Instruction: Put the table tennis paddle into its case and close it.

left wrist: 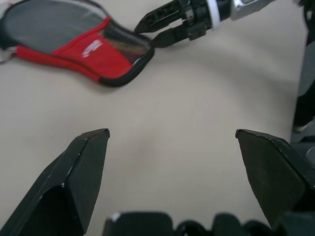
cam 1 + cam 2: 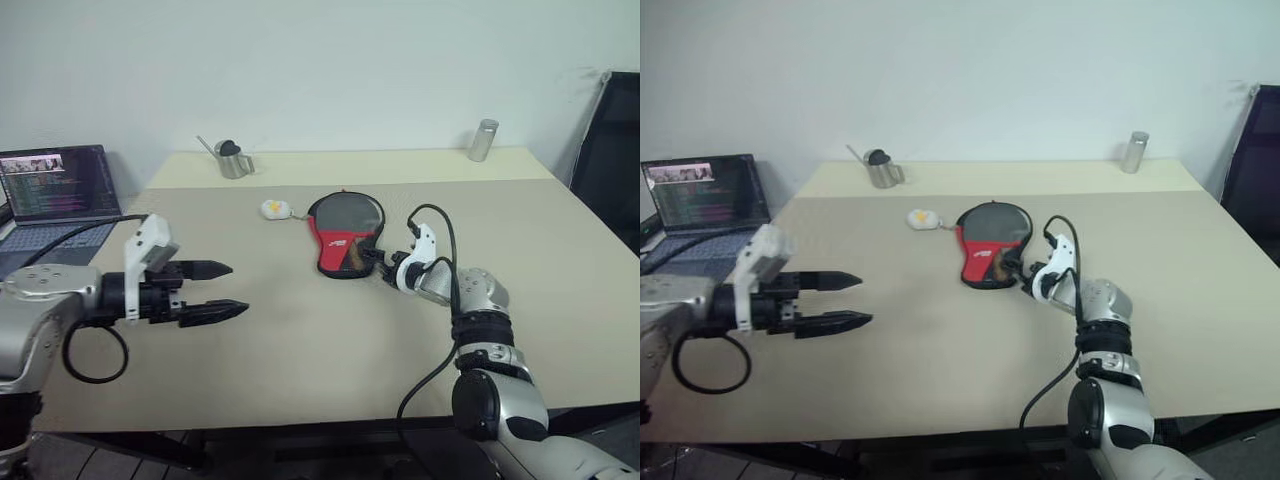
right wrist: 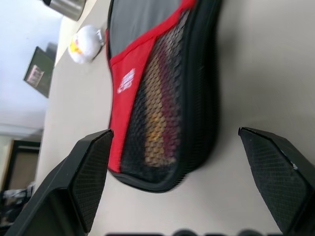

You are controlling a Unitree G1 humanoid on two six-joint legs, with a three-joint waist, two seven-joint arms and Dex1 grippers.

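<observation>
Lying flat near the middle of the table, the case is seen with its round end toward the far wall and its narrow mesh-pocket end toward the robot. The long axis runs roughly away from the robot. Through the mesh, in the right wrist view, the striped wooden handle of the table tennis paddle is visible, so the paddle is judged to be inside the case already; whether the zip is closed cannot be told. The duck charm rests on the table just beside the case's round end.

The right gripper is noted just beside the narrow end, pointing at it, jaws spread wide and empty. The left gripper hovers well apart from the case, on the laptop side, fingers also wide, nothing held.

The right arm is clearly the nearer. Any closing move is judged to depend on that narrow end lying between its fingers.
</observation>
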